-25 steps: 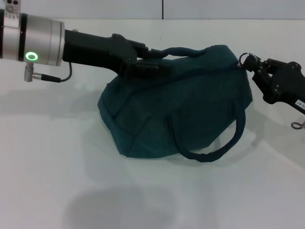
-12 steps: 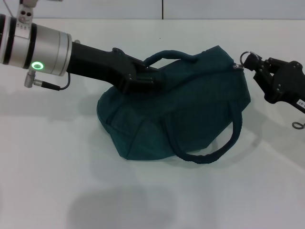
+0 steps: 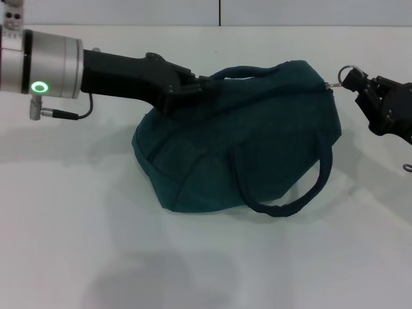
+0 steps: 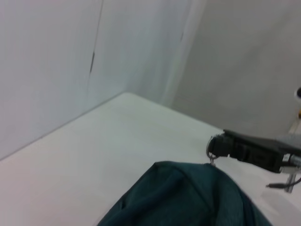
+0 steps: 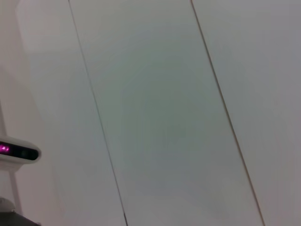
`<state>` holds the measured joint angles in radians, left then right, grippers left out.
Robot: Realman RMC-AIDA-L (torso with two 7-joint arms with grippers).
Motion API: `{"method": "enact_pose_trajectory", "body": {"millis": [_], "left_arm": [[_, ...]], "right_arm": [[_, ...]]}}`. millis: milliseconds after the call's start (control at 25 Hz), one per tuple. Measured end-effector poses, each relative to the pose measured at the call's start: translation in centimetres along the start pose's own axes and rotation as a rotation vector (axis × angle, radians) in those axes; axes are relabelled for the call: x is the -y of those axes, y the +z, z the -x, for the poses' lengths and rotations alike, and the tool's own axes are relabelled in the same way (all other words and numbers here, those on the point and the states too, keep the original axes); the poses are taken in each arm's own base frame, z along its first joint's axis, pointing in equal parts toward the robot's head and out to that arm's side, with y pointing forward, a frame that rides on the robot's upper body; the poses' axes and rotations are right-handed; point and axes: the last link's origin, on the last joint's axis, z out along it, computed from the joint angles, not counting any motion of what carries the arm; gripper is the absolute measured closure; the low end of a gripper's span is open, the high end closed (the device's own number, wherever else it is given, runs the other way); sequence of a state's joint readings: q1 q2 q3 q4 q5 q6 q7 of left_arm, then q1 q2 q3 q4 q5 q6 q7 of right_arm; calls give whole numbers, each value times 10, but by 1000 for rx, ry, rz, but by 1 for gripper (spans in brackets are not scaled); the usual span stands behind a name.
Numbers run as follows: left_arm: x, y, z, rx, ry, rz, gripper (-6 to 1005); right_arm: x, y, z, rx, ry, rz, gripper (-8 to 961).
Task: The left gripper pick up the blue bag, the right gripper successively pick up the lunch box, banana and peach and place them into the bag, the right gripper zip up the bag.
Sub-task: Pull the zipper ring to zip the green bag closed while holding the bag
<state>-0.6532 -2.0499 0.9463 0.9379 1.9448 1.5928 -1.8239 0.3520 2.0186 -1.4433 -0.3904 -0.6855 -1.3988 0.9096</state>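
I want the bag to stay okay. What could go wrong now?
The right tool holds the zipper ring at the far end of the bag; a hard tug might make it slip off. The left tool grips the bag's other end by the handle, so opposite pulls might strain the fabric.

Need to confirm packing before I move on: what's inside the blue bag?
Cannot be seen. The blue bag looks closed and bulging on the table, its fabric hiding any contents. The right gripper holds the zipper pull; the left gripper grips its top.
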Motion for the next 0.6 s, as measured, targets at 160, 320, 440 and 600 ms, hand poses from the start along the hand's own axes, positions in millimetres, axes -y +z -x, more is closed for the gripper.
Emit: {"method": "enact_pose_trajectory", "body": {"millis": [160,320,440,600], "left_arm": [[-1,-4,2,-37,-14,2,875],[0,-10,2,-83,-34,-9,898],[3,-16,2,-120,-49,-30,905],[5,-23,5,-151,-67,-52,906]], "right_arm": [[2,-3,-1,6,14,-22,951],[4,-4,-3,0,23,-35,950],[4,-5,-5,-7,27,-41,950],[7,-7,-6,-6,33,-58,950]]}}
